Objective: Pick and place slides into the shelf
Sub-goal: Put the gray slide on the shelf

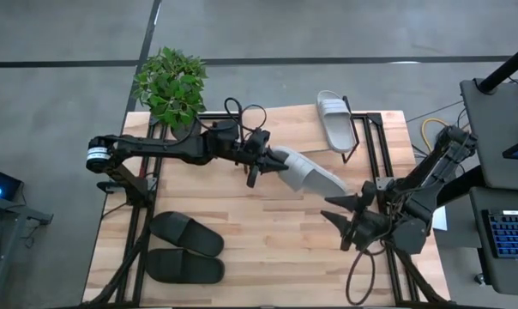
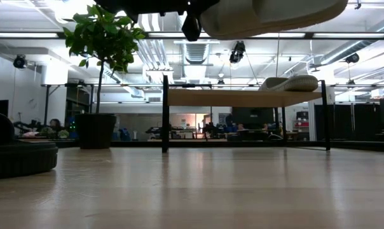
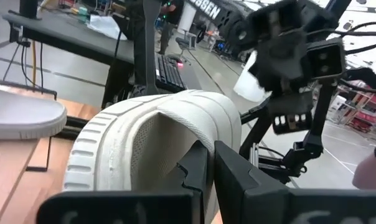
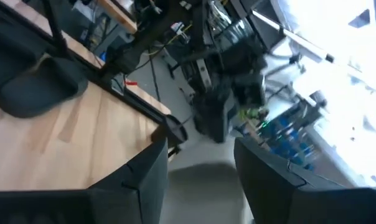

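While a light grey slide (image 1: 309, 171) is held above the tabletop (image 1: 268, 240), one more grey slide (image 1: 334, 119) is already lying on the shelf (image 1: 286, 120).

At the near left of the tabletop, the pair of black slides (image 1: 186, 246) is laid side by side. To the near right, the right tool (image 1: 348, 216) is kept with its fingers wide apart and nothing is held between them. Over the middle of the tabletop, the left tool (image 1: 261, 160) is closed on the toe end of the light grey slide, which is lifted clear of the wood and tilted. Farther back, the shelf is seen with the other grey slide at its right end. Beside the shelf, at the far left corner, a potted plant (image 1: 171, 83) is placed.
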{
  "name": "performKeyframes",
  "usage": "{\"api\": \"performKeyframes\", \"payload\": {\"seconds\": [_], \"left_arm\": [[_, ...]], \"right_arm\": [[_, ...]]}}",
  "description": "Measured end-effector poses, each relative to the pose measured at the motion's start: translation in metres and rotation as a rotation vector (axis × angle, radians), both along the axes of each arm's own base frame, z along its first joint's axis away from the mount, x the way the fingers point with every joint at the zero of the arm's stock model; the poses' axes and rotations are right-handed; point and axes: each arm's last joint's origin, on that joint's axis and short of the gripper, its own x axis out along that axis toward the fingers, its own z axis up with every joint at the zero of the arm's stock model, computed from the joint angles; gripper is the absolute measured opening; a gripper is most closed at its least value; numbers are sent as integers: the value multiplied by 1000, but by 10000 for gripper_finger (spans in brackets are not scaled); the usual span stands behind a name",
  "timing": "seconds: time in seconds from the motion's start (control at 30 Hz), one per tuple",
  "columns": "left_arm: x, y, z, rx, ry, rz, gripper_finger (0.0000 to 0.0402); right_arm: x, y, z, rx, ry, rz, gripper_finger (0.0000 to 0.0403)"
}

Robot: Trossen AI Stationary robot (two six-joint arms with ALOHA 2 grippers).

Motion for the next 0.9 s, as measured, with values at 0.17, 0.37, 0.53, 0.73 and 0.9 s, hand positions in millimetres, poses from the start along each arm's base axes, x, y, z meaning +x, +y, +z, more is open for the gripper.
{"api": "performKeyframes", "payload": {"seconds": [0.17,0.37,0.53,0.73,0.9], "left_arm": [[0,0,-1,-30,11,0,0],[0,-1,-1,-26,10,-27,0],[0,-1,-6,-34,56,-26,0],[0,-2,-7,-36,67,-40,0],[0,-3,-8,-36,71,-62,0]], "right_arm": [[20,15,1,-227,104,-1,171],[46,25,7,-354,165,-97,172],[61,27,7,-445,248,-108,167],[67,22,2,-503,362,-118,166],[69,16,-3,-494,485,-71,166]]}}
